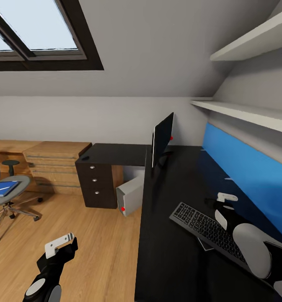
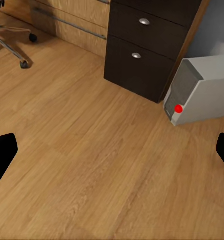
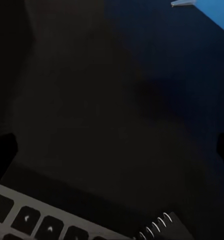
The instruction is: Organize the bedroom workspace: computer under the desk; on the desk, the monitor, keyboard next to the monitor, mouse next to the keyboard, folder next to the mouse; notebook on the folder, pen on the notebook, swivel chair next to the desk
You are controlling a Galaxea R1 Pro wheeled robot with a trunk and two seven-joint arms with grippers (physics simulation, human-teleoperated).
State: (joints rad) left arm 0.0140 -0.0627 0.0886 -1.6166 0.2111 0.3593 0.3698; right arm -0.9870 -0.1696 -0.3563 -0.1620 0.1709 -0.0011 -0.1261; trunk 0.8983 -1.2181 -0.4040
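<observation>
The black-topped desk [image 1: 178, 260] runs along the right wall. The monitor [image 1: 162, 140] stands edge-on at its far end, and the keyboard [image 1: 205, 228] lies slantwise near me. A spiral-bound notebook [image 3: 162, 227] pokes a corner out beside the keyboard [image 3: 37, 220]. My right gripper [image 1: 222, 202] hovers open just above the desktop behind the keyboard, with nothing between its fingers. The computer [image 1: 130, 195] leans under the desk. At far left the swivel chair [image 1: 19, 182] carries the blue folder [image 1: 2, 188]. My left gripper [image 1: 60, 247] hangs open and empty over the floor. The mouse is on the black top above the drawers, and the pen is out of view.
Black drawers [image 1: 97, 182] stand beside the computer [image 2: 204, 92], and a light wooden chest [image 1: 53, 165] sits against the back wall. A blue panel [image 1: 245, 172] backs the desk under two white shelves [image 1: 249, 113]. Wooden floor [image 2: 92, 165] lies between chair and desk.
</observation>
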